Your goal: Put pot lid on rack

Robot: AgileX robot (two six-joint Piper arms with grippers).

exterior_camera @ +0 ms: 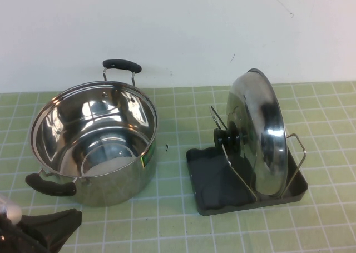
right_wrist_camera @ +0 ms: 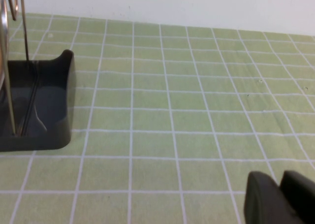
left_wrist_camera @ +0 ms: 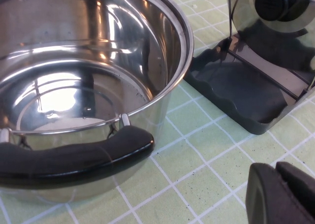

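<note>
The shiny steel pot lid (exterior_camera: 261, 133) stands on edge in the wire loops of the dark grey rack (exterior_camera: 214, 183), its black knob (exterior_camera: 227, 136) facing the pot. The lid and knob (left_wrist_camera: 273, 2) also show in the left wrist view, above the rack tray (left_wrist_camera: 246, 96). My left gripper (exterior_camera: 53, 231) is shut and empty at the near left, just in front of the pot; it shows in its wrist view (left_wrist_camera: 275, 182). My right gripper (right_wrist_camera: 280, 184) is shut and empty, low over the mat to the right of the rack (right_wrist_camera: 34, 106); it is out of the high view.
The steel pot (exterior_camera: 92, 142) with two black handles stands open at the left, beside the rack. Its near handle (left_wrist_camera: 74, 157) is close to my left gripper. A green tiled mat (exterior_camera: 178, 225) covers the table, with a white wall behind.
</note>
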